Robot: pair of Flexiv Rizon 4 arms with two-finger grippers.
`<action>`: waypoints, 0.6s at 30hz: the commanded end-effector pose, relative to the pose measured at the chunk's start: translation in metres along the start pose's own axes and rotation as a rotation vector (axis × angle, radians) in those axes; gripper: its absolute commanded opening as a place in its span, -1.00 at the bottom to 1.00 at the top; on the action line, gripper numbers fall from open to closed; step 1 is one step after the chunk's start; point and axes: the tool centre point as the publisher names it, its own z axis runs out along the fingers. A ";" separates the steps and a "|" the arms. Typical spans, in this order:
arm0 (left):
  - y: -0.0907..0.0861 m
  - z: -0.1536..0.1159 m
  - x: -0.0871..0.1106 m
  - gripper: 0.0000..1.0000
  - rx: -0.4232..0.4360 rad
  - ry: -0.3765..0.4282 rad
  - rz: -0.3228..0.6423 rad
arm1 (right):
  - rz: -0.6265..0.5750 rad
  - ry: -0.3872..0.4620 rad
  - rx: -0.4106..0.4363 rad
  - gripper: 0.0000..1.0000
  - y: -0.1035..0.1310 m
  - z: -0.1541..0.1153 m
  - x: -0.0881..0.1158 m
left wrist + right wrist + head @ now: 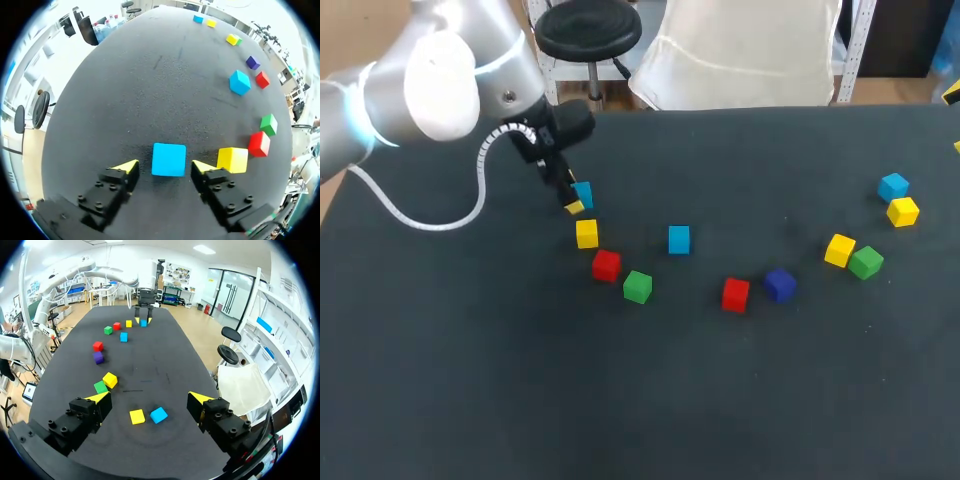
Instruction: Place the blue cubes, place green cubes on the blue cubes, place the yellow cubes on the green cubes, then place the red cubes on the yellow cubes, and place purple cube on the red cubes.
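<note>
Left gripper (164,166): fingers apart, 1 yellow wedge tip on each side of a blue cube (169,159), with gaps showing, so no grip.
Blue cube: smooth, matte and sharp-edged, sitting flat.
Table (470,380): black, with a grainy, cloth-like surface.
Neighbours: yellow cube (586,233) just beside it, then red cube (606,265) and green cube (637,287).
Middle: second blue cube (679,239) and purple cube (779,285).
Right gripper (149,397): fingers wide apart and holding nothing, with far yellow cube (137,416) and far blue cube (158,414) below.

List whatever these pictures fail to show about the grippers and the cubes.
1. Head view: the left gripper covers part of the small light-blue cube; its far fingertip is hidden.
2. Head view: the right gripper is cut off by the picture's edge; only yellow specks show.
</note>
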 end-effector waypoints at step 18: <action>-0.002 -0.005 -0.003 -0.84 0.018 0.004 0.078 | -0.001 0.001 0.002 1.00 0.001 0.000 0.000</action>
